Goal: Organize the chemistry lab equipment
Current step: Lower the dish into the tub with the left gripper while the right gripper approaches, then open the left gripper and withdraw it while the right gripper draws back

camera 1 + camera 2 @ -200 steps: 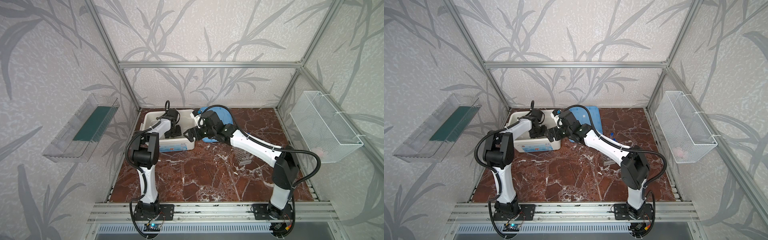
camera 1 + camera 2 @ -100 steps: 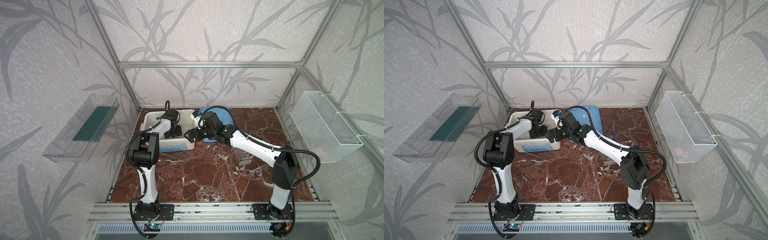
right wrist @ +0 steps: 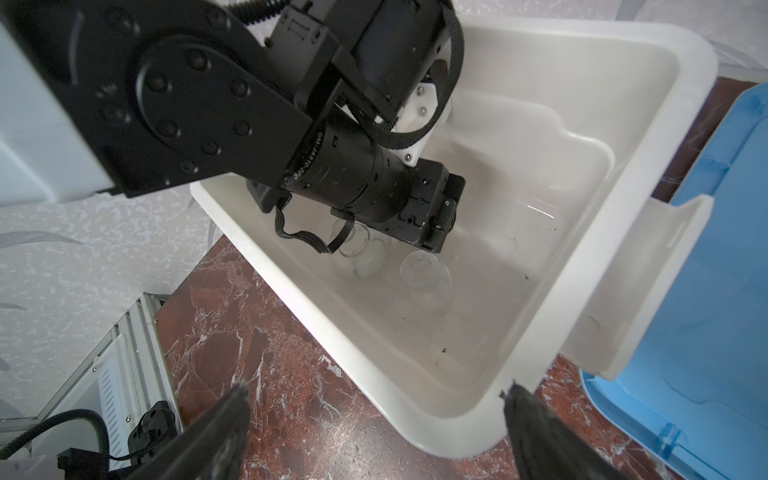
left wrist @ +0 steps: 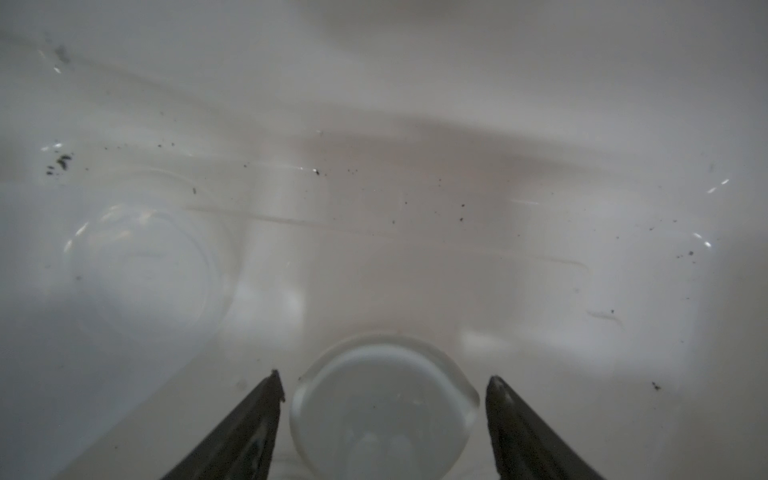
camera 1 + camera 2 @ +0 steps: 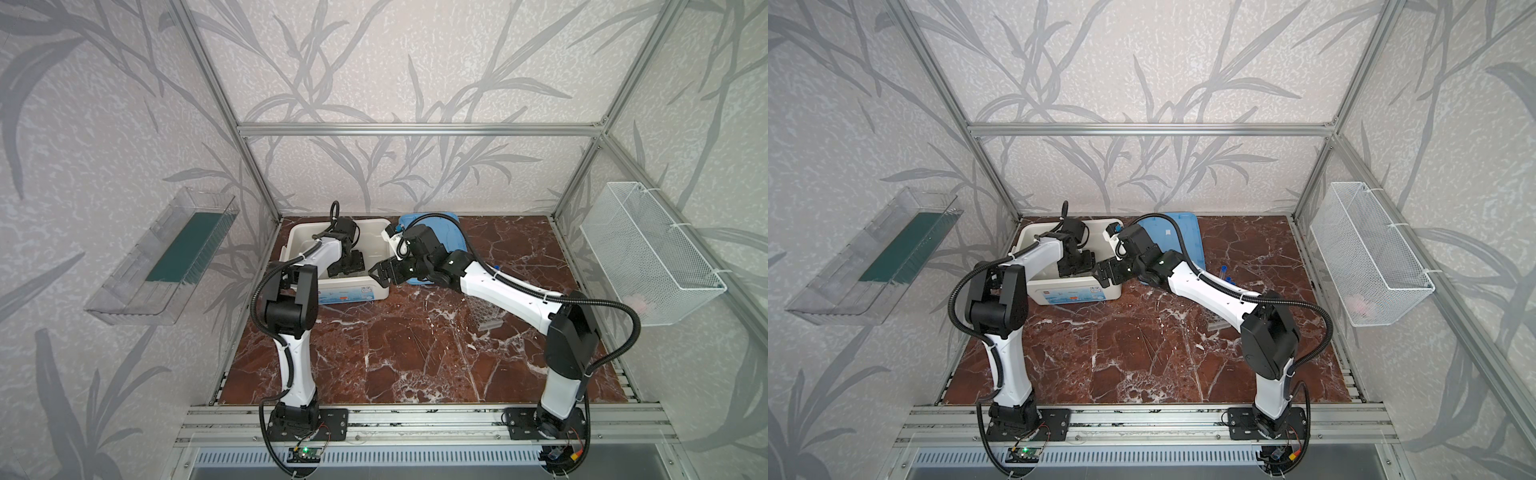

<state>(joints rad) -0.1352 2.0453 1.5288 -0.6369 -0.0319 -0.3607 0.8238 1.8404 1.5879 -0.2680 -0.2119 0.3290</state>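
In both top views my left pincer (image 5: 347,266) reaches down inside the box (image 5: 353,293), close to its front wall. My right pincer (image 5: 378,275) hovers at the box's front corner on the lid side, spread wide and carrying nothing. The lid (image 5: 440,226) lies just beside the box. The rack (image 5: 484,311) lies on the table (image 5: 395,353), well apart from the box and partly under my right arm. In a top view, blue-capped tubes (image 5: 1225,276) lie on the table past the lid, apart from the box.

In the left wrist view, my fingers (image 4: 249,432) stand on either side of a beaker (image 4: 384,409) that sits upright on the box floor. I seem to see a thin gap on each side, so I take the left pincer as released, though the picture is hazy. A second glass (image 4: 145,257) stands near the beaker, also in the box. It is too blurred for me to tell beaker from flask.

In the right wrist view, my right fingers (image 3: 224,432) gape over the box's corner rim, empty. Inside the box, the beaker (image 3: 424,270) stands under my left pincer, with the glass (image 3: 357,253) just beside it.
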